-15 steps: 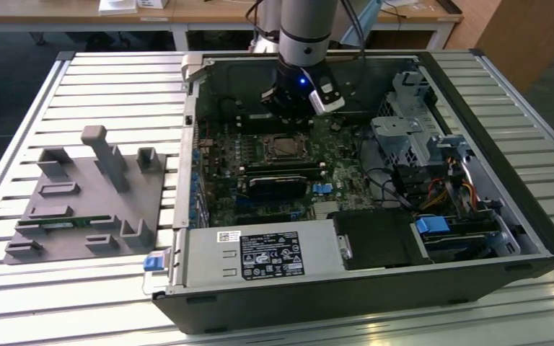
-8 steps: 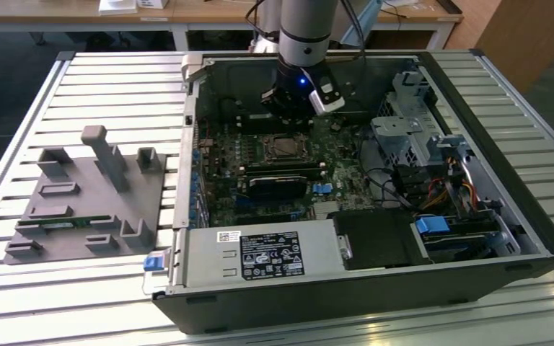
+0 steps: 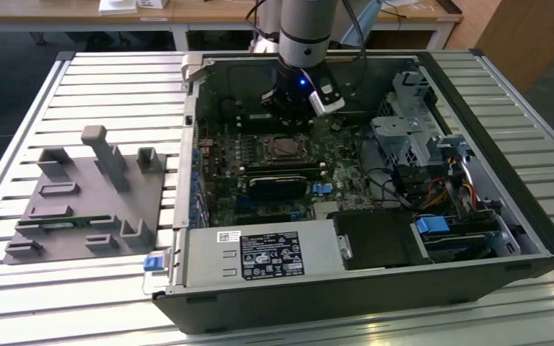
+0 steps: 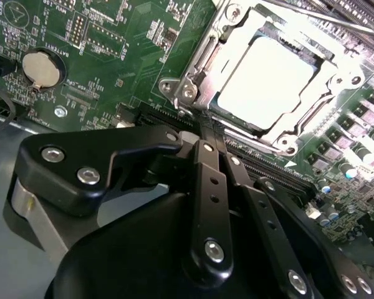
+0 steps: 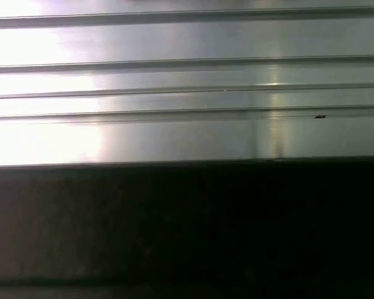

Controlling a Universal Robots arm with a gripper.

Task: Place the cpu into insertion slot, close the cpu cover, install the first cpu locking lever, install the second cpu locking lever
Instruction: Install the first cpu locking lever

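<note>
Already the cpu (image 4: 262, 81) sits in the slot (image 4: 202, 56), its pale metal top showing through the square cut-out of the cover (image 4: 318, 103), which lies flat over it in the second wrist view. So the chip is placed and the cover looks closed. Whether either locking lever is latched I cannot tell; a thin bright rod (image 4: 336, 22) crosses the far edge of the socket, but its end is out of sight.

The tool (image 4: 206, 128) hangs just beside the socket's near corner, its two black fingers (image 4: 209, 180) drawn together with nothing between them, tips close to the cover's edge.

In the exterior view the arm (image 3: 301, 43) reaches down into the open computer case (image 3: 508, 216) on the slatted tabletop (image 3: 27, 108), with the tool (image 3: 291, 108) just beyond the socket (image 3: 282, 148) on the green board. A grey fixture (image 3: 84, 202) stands on the exterior view's left, well apart.

My judgement: the work stands at the lever steps.
</note>
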